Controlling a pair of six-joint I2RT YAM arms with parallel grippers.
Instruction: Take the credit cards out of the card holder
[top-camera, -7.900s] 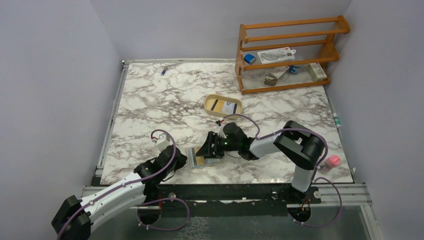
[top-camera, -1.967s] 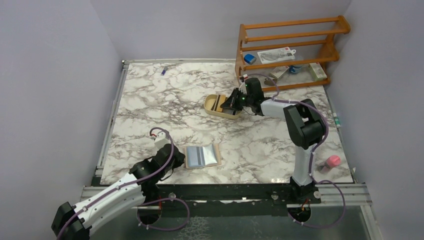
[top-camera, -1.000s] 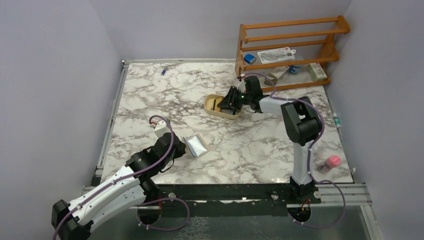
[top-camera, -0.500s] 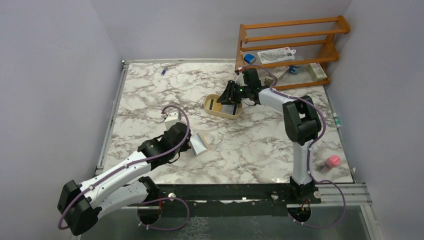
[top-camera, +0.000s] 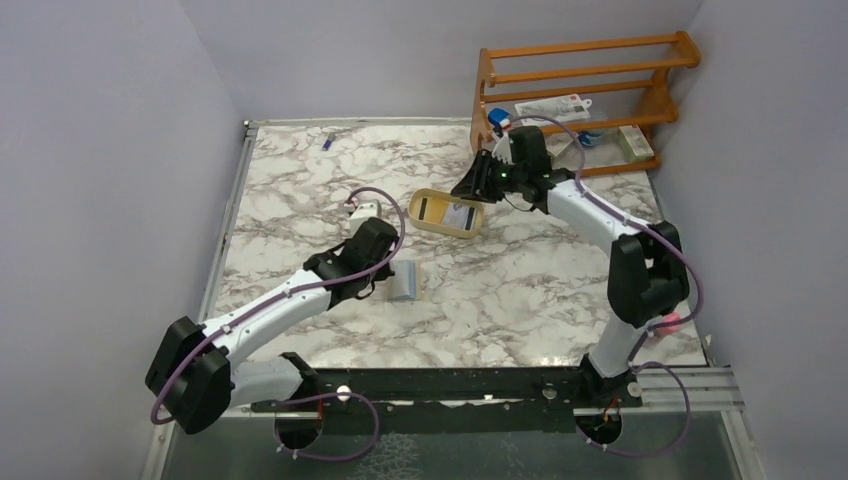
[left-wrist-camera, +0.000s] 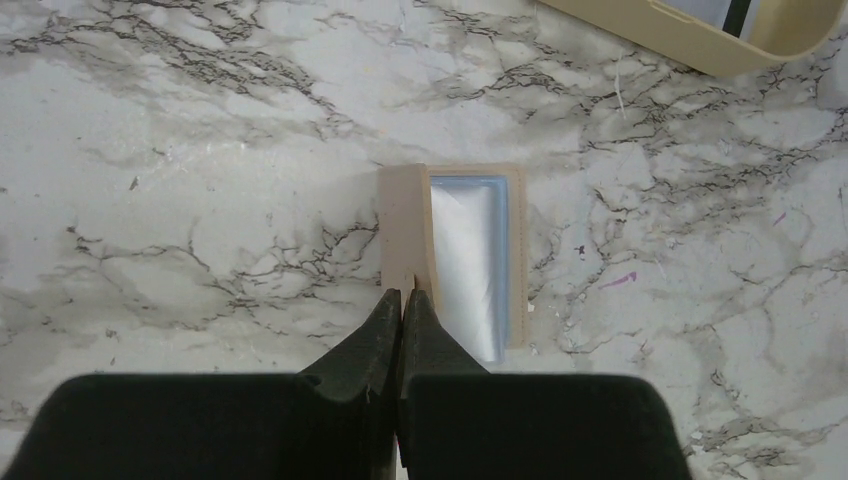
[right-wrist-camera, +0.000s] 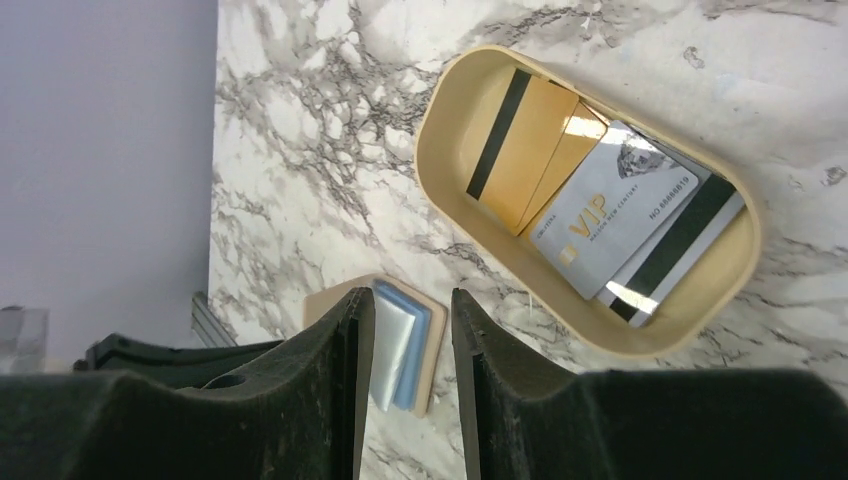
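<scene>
The card holder is a tan wallet, open, with pale blue and whitish plastic sleeves showing inside. My left gripper is shut on the near edge of its tan flap. In the top view this gripper holds the holder left of the table's middle. My right gripper is open and holds nothing. It hangs above the table beside the oval tan tray. In the top view it sits over the tray's far edge. Several cards, gold, grey and black-striped, lie in the tray.
The tan tray sits mid-table, just beyond the holder. A wooden rack with small items stands at the back right. A pink object lies near the right arm's base. A small purple item lies at the back left.
My left arm has carried the card holder from the near edge farther onto the table. My right gripper has risen and drawn back from inside the tray, jaws a little wider.
</scene>
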